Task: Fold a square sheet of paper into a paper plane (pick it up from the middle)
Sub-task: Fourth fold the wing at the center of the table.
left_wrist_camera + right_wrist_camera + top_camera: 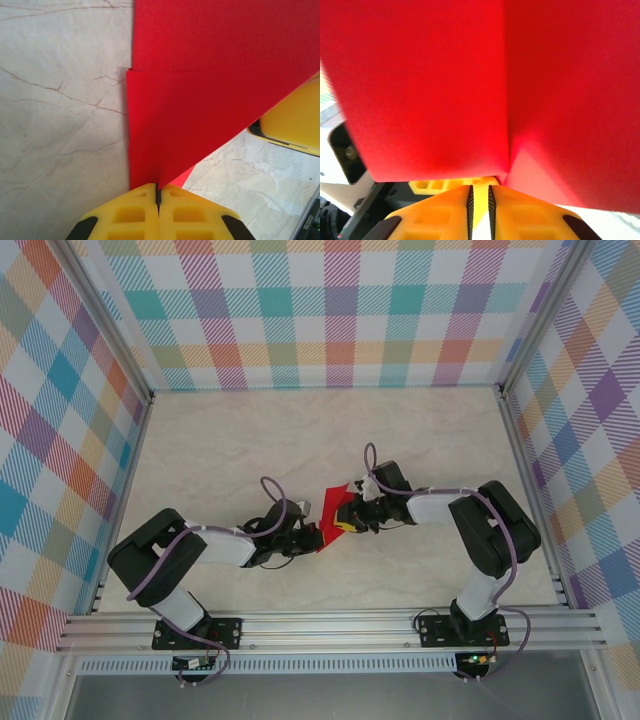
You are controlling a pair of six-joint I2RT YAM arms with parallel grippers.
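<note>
The left tool (157,189) had its two yellow fingers pressed tight together. They were pinched on the bottom edge of the square sheet of paper (200,110). That grip looked like it was there so the red paper could not slide or flop while the other arm worked on it.

The right tool (479,189) had its fingers very close, with a thin gap between the dark pads. The red paper sat right at its tips, near a crease line. I could not tell if it was pinching the paper or only touching it. I think it came in from the other side so the two tools could pull or press the paper from both ends.

The paper was not flat. One layer lay over another, with a slanted edge, so some folding looked done. It did not look like a plane yet. It had no pointed nose that I could see.

From above, the paper was held up between the two tools, near the middle of the pale counter (250,440). Holding it off the counter probably made it easier to bend.
</note>
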